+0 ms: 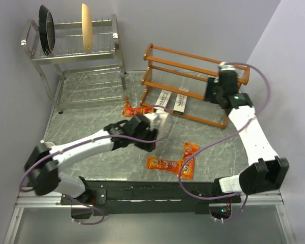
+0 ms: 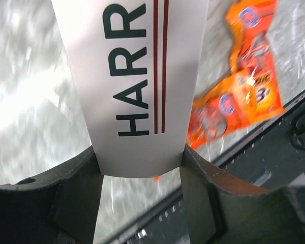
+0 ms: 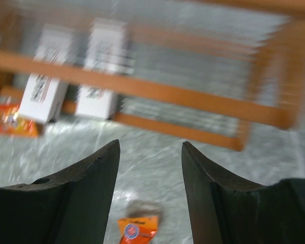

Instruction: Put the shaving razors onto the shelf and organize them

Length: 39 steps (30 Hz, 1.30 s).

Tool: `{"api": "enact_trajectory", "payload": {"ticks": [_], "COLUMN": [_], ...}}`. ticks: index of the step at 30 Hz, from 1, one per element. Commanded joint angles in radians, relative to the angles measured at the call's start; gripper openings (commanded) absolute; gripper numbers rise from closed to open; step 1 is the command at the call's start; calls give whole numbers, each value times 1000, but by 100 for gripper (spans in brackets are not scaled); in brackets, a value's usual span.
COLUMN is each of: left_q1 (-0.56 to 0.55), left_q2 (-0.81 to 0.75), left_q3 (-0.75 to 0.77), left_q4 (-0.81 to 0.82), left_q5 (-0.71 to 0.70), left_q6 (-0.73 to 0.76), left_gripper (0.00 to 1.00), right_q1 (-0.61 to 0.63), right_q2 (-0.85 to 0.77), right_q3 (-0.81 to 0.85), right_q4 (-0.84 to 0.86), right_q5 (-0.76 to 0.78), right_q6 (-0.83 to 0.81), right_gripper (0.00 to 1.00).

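My left gripper [image 1: 153, 128] is shut on a pale-grey HARRY'S razor box [image 2: 137, 76] and holds it above the table's middle; the box looks blurred in the top view [image 1: 164, 121]. Two more HARRY'S boxes [image 1: 162, 98] [image 1: 180, 103] lie on the bottom tier of the orange-brown wooden shelf [image 1: 193, 66], and also show in the right wrist view [image 3: 43, 94] [image 3: 99, 76]. One orange pack [image 1: 134, 109] lies by the shelf's left end. Two orange packs [image 1: 162, 163] [image 1: 189, 158] lie near the front edge. My right gripper [image 1: 213, 91] [image 3: 150, 145] is open and empty above the shelf's right end.
A steel wire dish rack [image 1: 76, 46] stands at the back left with a dark pan [image 1: 47, 29] and a pale round plate [image 1: 86, 26]. Walls close the left and right sides. The dark base rail [image 1: 157, 190] runs along the near edge.
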Motion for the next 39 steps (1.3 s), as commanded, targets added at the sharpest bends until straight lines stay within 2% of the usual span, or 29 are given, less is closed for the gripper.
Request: {"api": "enact_trajectory", "payload": {"ticks": [1, 5, 9, 19, 23, 29, 39], "left_q1": [-25, -30, -42, -66, -71, -57, -36], "left_q2": [164, 327, 503, 744, 830, 944, 1034], "left_q3": [160, 332, 531, 823, 944, 1031, 1150], "left_q4": [38, -1, -30, -33, -25, -7, 48], "left_q5": [43, 56, 36, 43, 45, 102, 83], "left_q6": [179, 268, 276, 288, 281, 238, 208], "left_gripper": [45, 44, 45, 46, 51, 62, 64], "right_q1": [-100, -142, -177, -255, -267, -277, -287], "right_q2": [-97, -180, -235, -291, -292, -292, -303], "right_q3": [20, -26, -55, -115, -135, -141, -184], "right_q4": [4, 31, 33, 19, 22, 8, 11], "right_q5": [35, 32, 41, 9, -4, -1, -30], "right_q6": [8, 8, -3, 17, 26, 15, 34], "right_gripper": [59, 59, 59, 59, 59, 59, 59]}}
